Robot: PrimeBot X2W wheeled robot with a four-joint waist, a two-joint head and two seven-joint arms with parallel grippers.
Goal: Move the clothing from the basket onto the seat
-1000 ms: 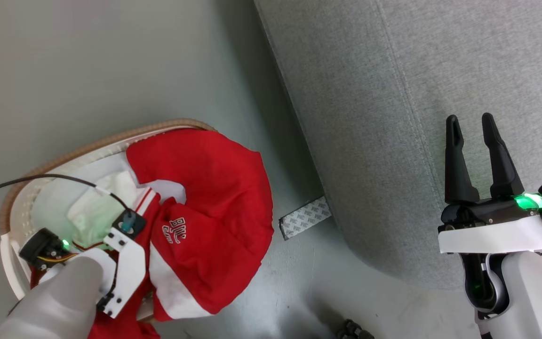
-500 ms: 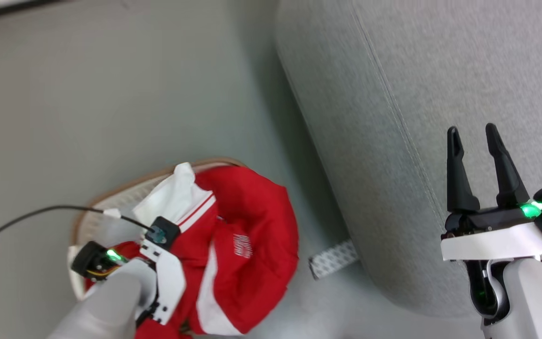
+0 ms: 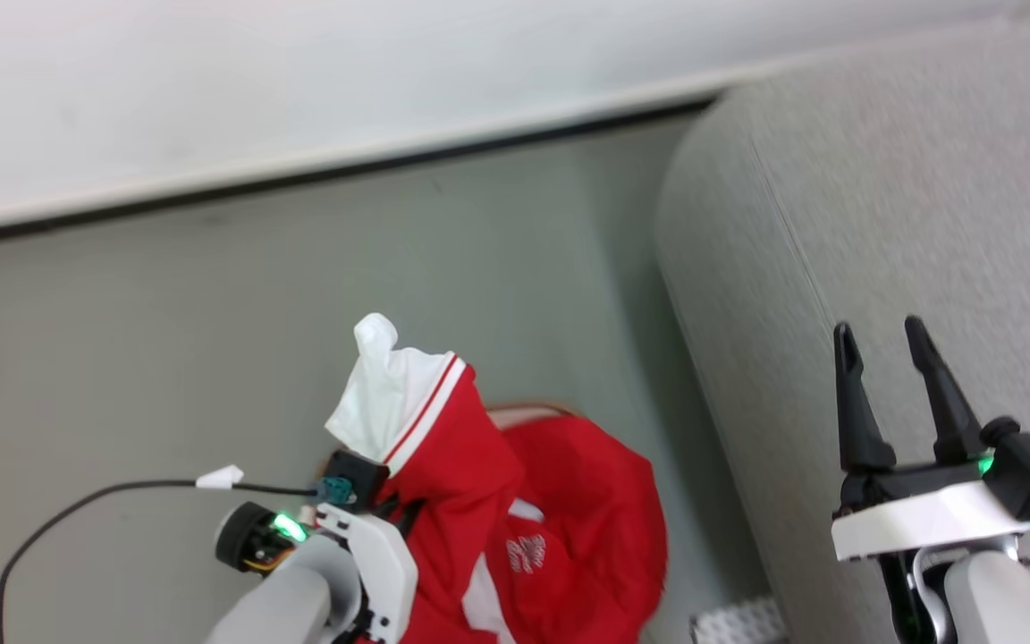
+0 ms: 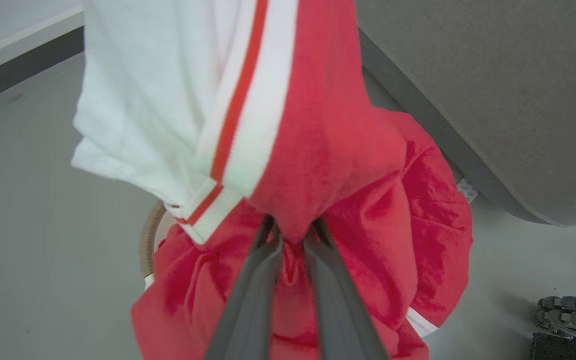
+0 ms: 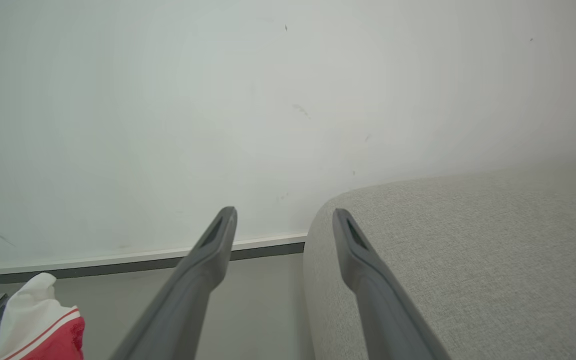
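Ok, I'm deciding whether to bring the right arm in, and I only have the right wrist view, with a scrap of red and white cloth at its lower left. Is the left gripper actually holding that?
Observer: Yes. The left wrist view shows the left gripper shut on the clothing, red fabric pinched in its jaws.
Operator: Is it clear of the basket?
Observer: No. Its lower folds hang down over the basket, whose tan rim peeks out on one side.
Operator: How does that sit against the seat?
Observer: In the head view, a strip of floor separates the draped fabric from the seat.
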